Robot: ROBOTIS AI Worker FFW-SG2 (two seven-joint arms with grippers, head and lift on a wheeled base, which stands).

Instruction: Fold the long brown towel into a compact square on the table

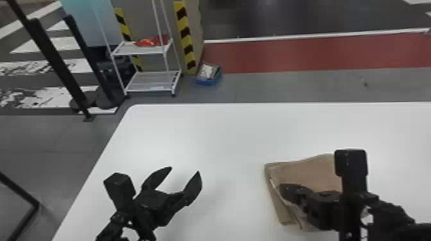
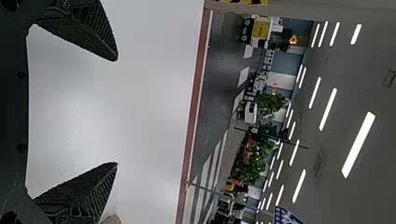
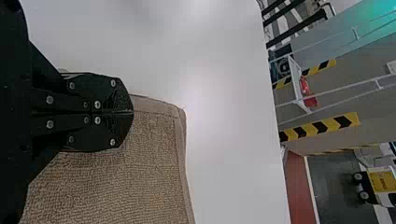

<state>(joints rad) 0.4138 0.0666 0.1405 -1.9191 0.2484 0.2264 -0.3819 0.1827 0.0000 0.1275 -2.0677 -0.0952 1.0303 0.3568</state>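
My left gripper stands open above the bare tabletop, left of the towel, with nothing between its fingers. In the left wrist view the left gripper has its two fingers wide apart. The brown towel lies folded in layers on the right part of the table, its left edge uneven. At that left edge, my right gripper is shut above the towel and hides part of it. In the right wrist view the right gripper has its fingers together over the towel, near a hemmed corner.
The white table has its left edge beside my left arm and its far edge beyond both grippers. On the floor behind it are a white shelf rack, a small blue bin and dark posts at the left.
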